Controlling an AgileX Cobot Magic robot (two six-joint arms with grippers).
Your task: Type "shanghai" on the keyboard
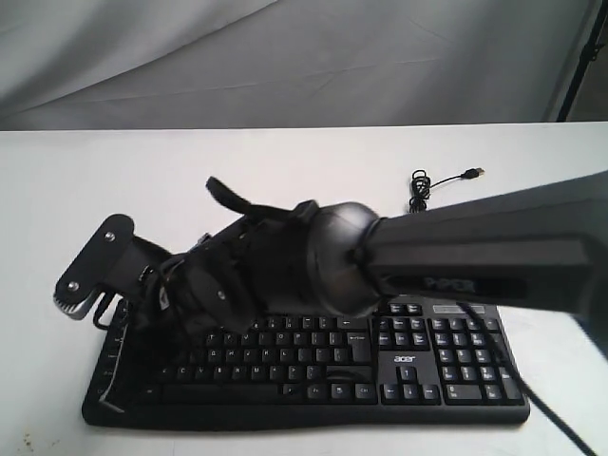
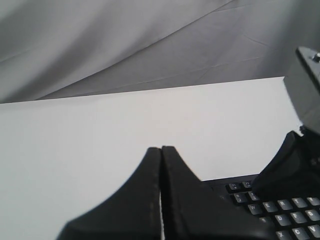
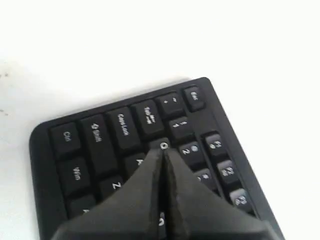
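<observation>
Right arm (image 1: pixel 494 247) low across keyboard (image 1: pixel 418 370), fingers (image 3: pixel 145 195) pinched together near Q; left fingers (image 2: pixel 135 200) likewise closed; risk: tip clips neighbouring key, mistyping.

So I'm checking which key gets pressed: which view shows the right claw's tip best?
The right wrist view: the right claw, shut, points at the Q key on the keyboard, legends readable. The exterior view buries the tip under the dark arm; the left wrist view shows no tip.
</observation>
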